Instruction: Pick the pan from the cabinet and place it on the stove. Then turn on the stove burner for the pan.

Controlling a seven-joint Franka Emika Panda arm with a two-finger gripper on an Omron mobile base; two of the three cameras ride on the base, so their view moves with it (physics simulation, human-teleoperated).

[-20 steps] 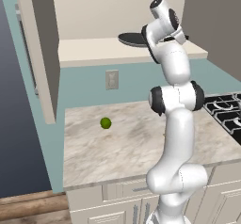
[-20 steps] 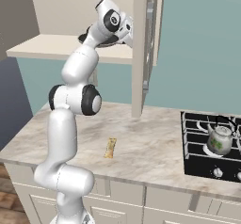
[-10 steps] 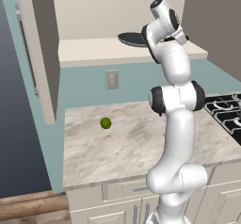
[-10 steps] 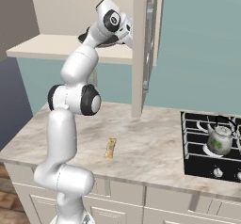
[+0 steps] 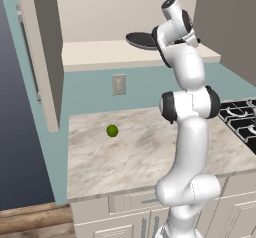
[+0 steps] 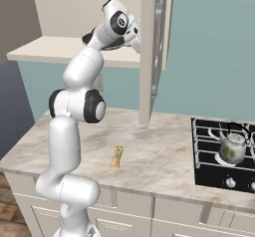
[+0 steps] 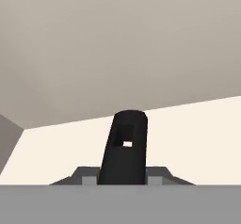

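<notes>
The arm hides much of the pan [image 5: 141, 40]; the stove [image 5: 241, 122] is cut off at the edge.

A small green round fruit [image 5: 112, 130], possibly a lime, lies on the marble counter [image 5: 140, 157], well below the hand and to its left. A small tan bar-shaped item [image 6: 117, 157] lies flat on the same counter. A white kettle [image 6: 231, 148] sits far right, below hand level. A wall outlet [image 5: 118, 85] is mounted beneath the shelf.
</notes>
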